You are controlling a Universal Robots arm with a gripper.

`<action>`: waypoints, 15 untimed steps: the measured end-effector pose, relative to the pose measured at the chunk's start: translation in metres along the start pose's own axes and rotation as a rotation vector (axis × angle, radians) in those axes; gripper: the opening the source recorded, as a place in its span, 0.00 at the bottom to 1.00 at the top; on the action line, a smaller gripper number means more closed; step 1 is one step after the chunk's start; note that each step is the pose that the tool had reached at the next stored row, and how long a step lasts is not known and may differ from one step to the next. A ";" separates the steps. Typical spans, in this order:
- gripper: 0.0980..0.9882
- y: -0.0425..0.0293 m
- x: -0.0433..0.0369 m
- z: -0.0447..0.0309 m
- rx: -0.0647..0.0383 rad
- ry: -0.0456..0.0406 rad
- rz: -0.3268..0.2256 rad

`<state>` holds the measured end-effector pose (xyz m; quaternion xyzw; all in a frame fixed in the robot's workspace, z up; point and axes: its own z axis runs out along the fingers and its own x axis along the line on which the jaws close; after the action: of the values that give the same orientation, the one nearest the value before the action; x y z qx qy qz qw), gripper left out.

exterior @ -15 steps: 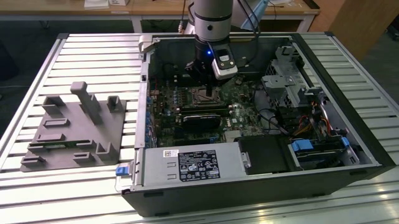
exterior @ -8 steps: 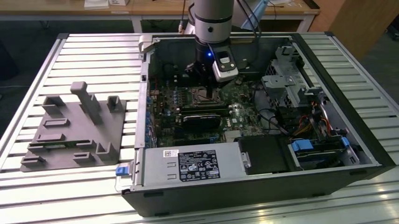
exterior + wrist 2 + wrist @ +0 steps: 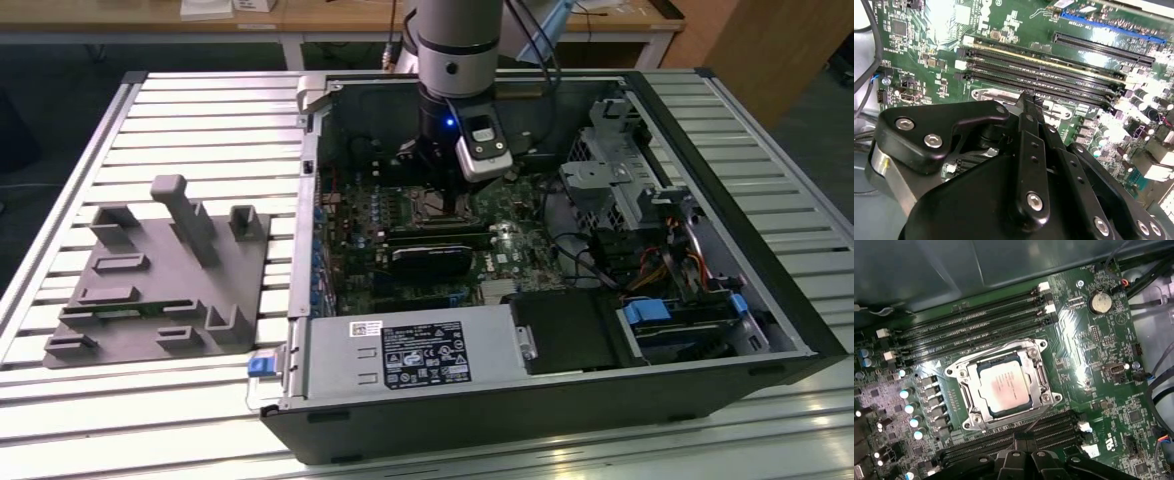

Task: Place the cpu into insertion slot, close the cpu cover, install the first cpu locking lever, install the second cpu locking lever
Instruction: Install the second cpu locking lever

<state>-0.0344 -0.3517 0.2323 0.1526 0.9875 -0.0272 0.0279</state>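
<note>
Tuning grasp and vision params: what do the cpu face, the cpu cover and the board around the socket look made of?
The cpu: pale silver-beige metal face, matte with a soft sheen, faint print. The cpu cover: thin bare metal frame, probably stamped steel; bright, reflective edges, closed around the cpu. The green circuit board: glossy lacquered laminate, judging by the glare streaks. The claw: black, matte, likely coated metal or plastic; cannot tell which.

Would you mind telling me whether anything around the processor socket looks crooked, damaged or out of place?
Nothing stands out. In the first wrist view the cpu lies flat and square in the insertion slot, with the cpu cover down around it. The gripper sits beside the socket, over the long memory slots.
</note>
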 end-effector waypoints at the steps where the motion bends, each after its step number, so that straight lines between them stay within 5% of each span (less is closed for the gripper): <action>1: 0.01 -0.0008 -0.0003 0.0001 0.000 0.0000 0.000; 6: 0.01 -0.0036 -0.0011 -0.0004 0.000 0.0000 -0.001; 11: 0.01 -0.0042 -0.0018 -0.0098 -0.001 0.0002 -0.002; 15: 0.01 -0.0063 -0.0026 -0.0114 -0.009 0.0028 -0.003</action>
<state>-0.0344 -0.3577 0.2440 0.1509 0.9879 -0.0223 0.0272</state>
